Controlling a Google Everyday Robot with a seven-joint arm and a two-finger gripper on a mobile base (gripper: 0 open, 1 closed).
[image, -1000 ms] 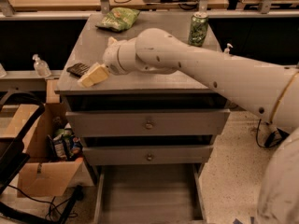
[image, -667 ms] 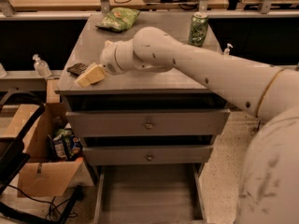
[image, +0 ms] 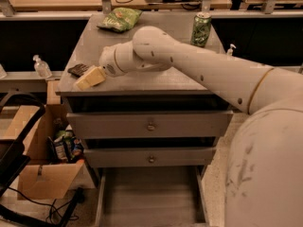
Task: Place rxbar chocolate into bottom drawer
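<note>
Grey cabinet top (image: 85, 41) bears the dark, flat rxbar chocolate (image: 77, 70) just beside the claw (image: 89, 78), whose grip I cannot tell.

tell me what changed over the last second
The gripper edged slightly left toward the rxbar chocolate on the cabinet top, and the arm fills more of the lower right. No grasp or release shows. The bar, green chip bag, green can and open bottom drawer stayed put.

The bench (image: 142, 82) carries a chip bag (image: 120, 19) at its back edge, a can (image: 200, 29) at the back right corner and the rxbar chocolate (image: 78, 70) at the left edge, with the pincer (image: 90, 78) just beside it.
</note>
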